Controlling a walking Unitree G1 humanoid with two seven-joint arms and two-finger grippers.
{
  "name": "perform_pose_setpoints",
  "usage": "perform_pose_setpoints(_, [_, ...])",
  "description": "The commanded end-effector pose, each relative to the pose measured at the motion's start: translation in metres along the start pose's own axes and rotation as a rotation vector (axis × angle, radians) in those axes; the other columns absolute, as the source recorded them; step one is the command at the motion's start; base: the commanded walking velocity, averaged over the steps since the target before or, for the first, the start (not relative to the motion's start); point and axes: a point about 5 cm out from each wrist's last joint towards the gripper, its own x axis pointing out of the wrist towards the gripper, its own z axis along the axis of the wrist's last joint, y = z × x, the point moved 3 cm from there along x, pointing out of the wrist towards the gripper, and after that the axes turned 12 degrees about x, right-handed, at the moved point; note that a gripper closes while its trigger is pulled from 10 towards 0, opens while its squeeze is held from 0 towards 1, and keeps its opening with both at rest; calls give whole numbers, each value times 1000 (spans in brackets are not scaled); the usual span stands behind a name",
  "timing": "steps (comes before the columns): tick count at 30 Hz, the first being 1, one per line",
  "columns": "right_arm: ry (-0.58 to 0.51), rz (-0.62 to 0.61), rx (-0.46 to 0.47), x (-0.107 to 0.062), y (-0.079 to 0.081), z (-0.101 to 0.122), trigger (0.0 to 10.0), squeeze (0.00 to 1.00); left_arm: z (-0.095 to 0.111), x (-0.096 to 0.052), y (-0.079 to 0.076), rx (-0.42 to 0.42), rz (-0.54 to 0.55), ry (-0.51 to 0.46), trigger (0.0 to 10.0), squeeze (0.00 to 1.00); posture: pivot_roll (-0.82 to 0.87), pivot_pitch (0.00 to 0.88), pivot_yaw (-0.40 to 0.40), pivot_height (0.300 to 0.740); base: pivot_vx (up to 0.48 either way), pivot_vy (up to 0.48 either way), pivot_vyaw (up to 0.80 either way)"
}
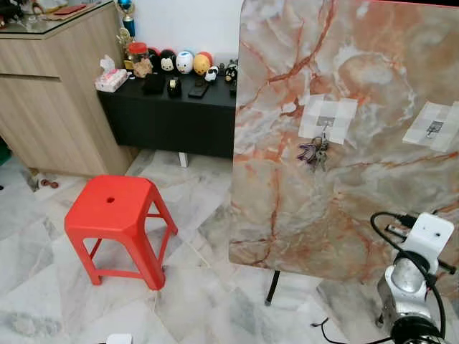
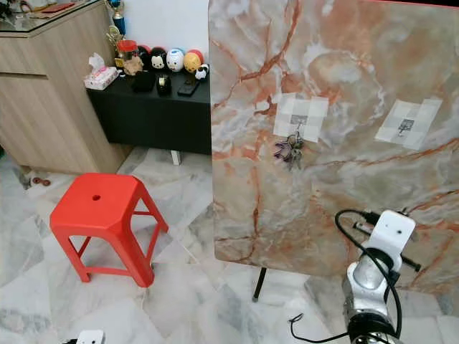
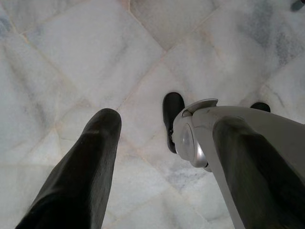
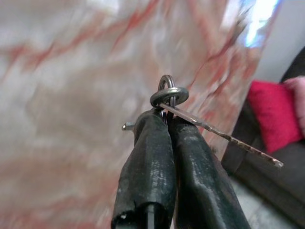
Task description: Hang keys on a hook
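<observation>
while the right gripper (image 4: 164, 125) was seen pinched shut on a key ring (image 4: 168, 95), a thin key (image 4: 224, 137) was shown sticking out from the ring toward 4 o'clock in the right wrist view, with the marbled board (image 4: 71, 95) blurred close behind. the ring was held just past the fingertips (image 4: 148, 143), so most of its loop was left free. the step in hand was judged to be carrying this ring to a hook. to do it well, the free loop should be kept facing the board, brought above the hook's tip and then lowered over it, and the grip should be let go only once the ring is seated.

in the left eye view the right arm (image 1: 414, 279) was seen low at 5 o'clock, in front of the board. one hook (image 1: 326, 123), taped near the board's middle, already carried a bunch of keys (image 1: 313, 152). the other hook (image 1: 434, 129), at 3 o'clock, was bare and was judged the likely target, well above the arm.

the left gripper (image 3: 162, 138) hung idle over the marble floor (image 3: 71, 57), its fingers spread apart. a red stool (image 1: 115, 215) stood at 8 o'clock.
</observation>
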Motion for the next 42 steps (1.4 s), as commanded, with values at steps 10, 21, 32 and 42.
perform_pose_setpoints(10, [228,-96,480,3,16,-8,10000,0,-5,-1,-1,-11,-5,12,10000,0,-8,0,-59,740,0,0,0])
perform_pose_setpoints(21, [476,122,-253,-24,-10,-72,10000,0,-3,0,-2,-6,-24,16,10000,0,-19,0,-60,740,0,0,0])
perform_pose_setpoints(32, [1023,546,-818,-141,-64,-168,10000,0,-1,0,-4,8,-42,15,10000,0,-17,0,-62,740,0,0,0])
perform_pose_setpoints(42, [1325,929,-887,-207,-62,-188,10000,0,-1,0,-3,8,-44,14,10000,0,-16,0,-58,740,0,0,0])
